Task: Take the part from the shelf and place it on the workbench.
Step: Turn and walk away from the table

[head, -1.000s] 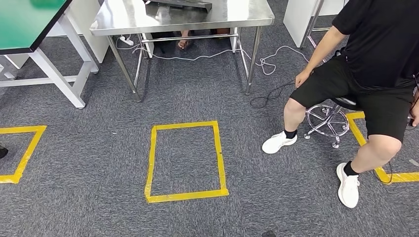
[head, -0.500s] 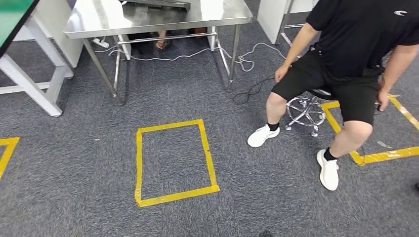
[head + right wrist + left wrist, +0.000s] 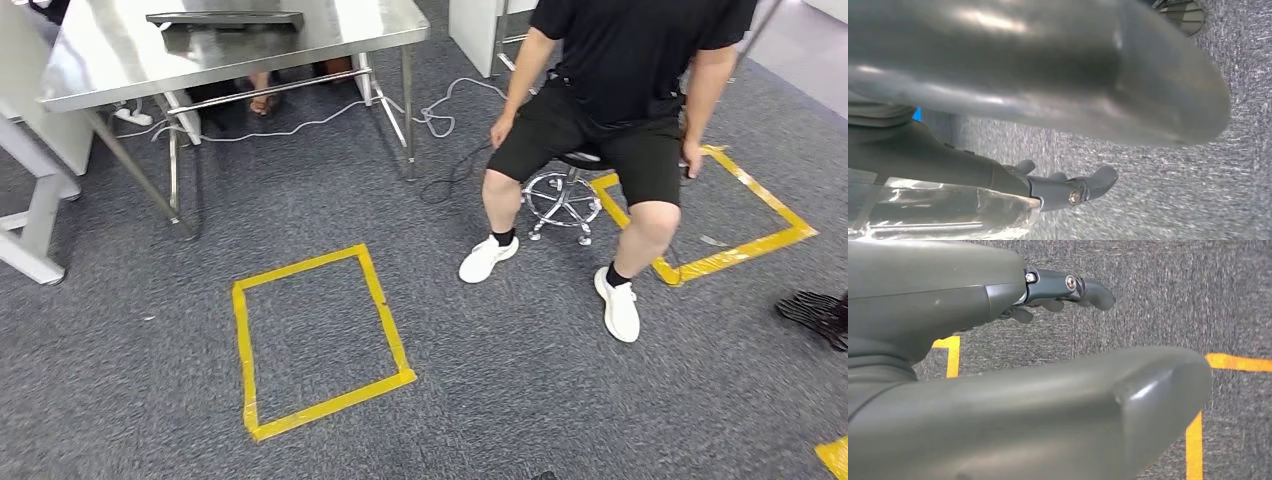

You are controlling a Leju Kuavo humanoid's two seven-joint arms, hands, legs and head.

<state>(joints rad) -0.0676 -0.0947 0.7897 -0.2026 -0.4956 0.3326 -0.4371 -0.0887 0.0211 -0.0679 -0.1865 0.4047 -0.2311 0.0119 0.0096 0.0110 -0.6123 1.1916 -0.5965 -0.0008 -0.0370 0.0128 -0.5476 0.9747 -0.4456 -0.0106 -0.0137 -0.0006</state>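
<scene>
Something clear, glossy and crinkled, lies right against the back of the right robot hand (image 3: 1048, 150) in its wrist view; whether this is the part, I cannot tell. The hand's dark fingers (image 3: 1083, 187) reach out straight, with the thick thumb (image 3: 1148, 80) well apart from them and grey carpet (image 3: 1148, 200) showing in the gap. The left robot hand (image 3: 1058, 350) hangs over the same carpet with nothing in it, its fingers (image 3: 1078, 290) stretched out and apart from the broad thumb (image 3: 1128, 405), and yellow tape lines (image 3: 1198, 440) run on the floor below it. From the head view, a square of yellow tape (image 3: 315, 340) marks the carpet in front of the robot. Beyond it stands a steel surface (image 3: 100, 60) with a dark flat tray (image 3: 225, 18) near its far edge, and white cables (image 3: 300, 122) trail across the floor under it. To the right a person (image 3: 625, 70) in black with white shoes sits on a chrome stool (image 3: 560, 195), which stands at the corner of a second tape square (image 3: 740, 245). A black ribbed thing (image 3: 815, 312) lies at the right edge.
</scene>
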